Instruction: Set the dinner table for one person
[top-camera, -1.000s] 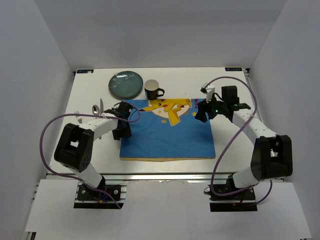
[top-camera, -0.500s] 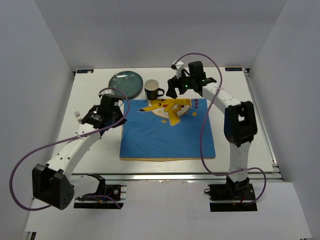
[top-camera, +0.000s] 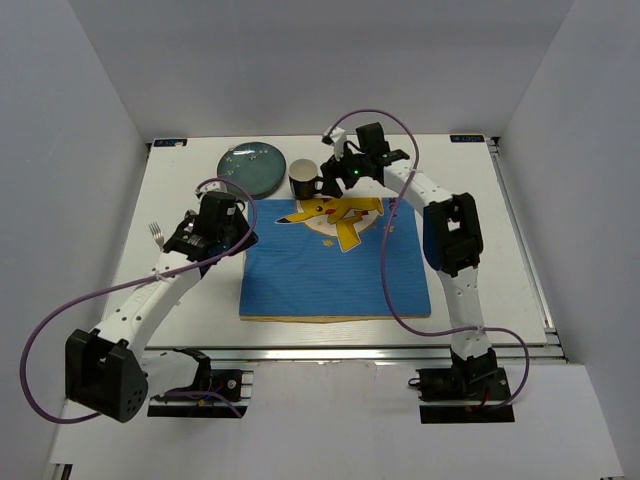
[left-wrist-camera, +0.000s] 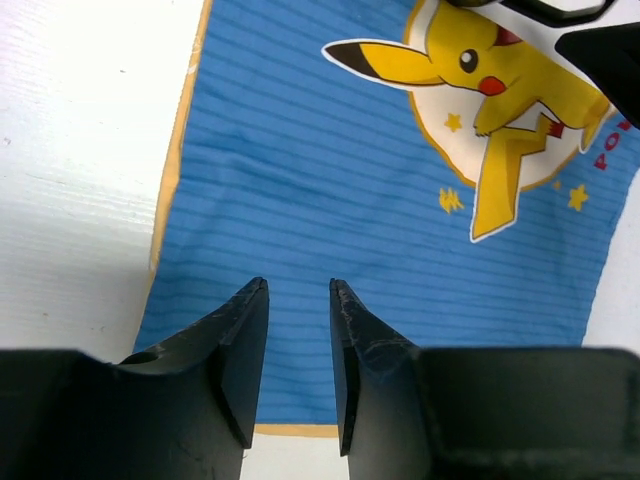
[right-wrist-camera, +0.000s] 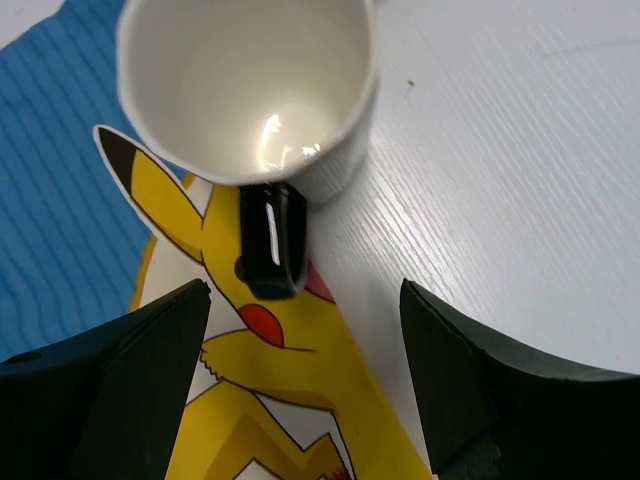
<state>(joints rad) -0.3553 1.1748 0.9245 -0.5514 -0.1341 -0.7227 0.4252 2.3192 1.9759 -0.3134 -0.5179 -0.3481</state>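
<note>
Top view overhead; 2 wrist views close, downward; all share placemat.

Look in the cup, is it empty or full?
Empty. The right wrist view looks into the cup: only its bare white inside.

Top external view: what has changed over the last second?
The right gripper swung from the right edge of the blue striped cloth placemat to the dark, white-lined mug, jaws open above its handle, nothing gripped. The left arm unfolded; the left gripper backed slightly left, empty. Mug, placemat, teal round plate and silver fork stayed put.
</note>
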